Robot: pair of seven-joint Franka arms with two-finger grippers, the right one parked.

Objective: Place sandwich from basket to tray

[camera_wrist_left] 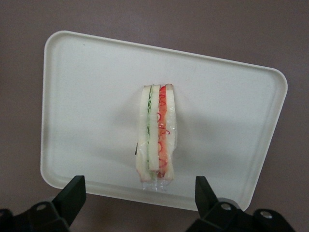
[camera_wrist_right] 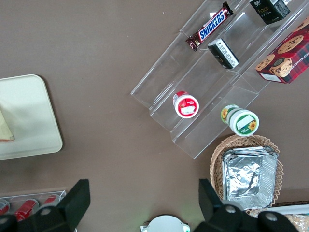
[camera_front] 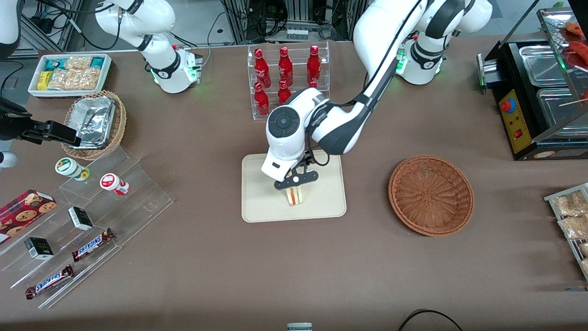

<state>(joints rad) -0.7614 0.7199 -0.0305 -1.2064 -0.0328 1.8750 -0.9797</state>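
Sandwich (camera_wrist_left: 156,137) — stood on edge on the tray (camera_wrist_left: 87,96), directly beneath the gripper (camera_wrist_left: 140,203), whose fingers are spread wide and clear of it — is judged delivered, the basket (camera_front: 431,195) sitting empty nearby; only withdrawal is left.

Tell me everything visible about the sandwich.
The sandwich is a small wedge of pale bread in clear wrap, with green and red filling showing in stripes along its edge. It stands on edge on the beige tray, near the tray's middle, with nothing else touching it. The gripper hangs open just above it, fingers spread wide to either side and clear of the wrap. The reddish-brown basket sits empty.
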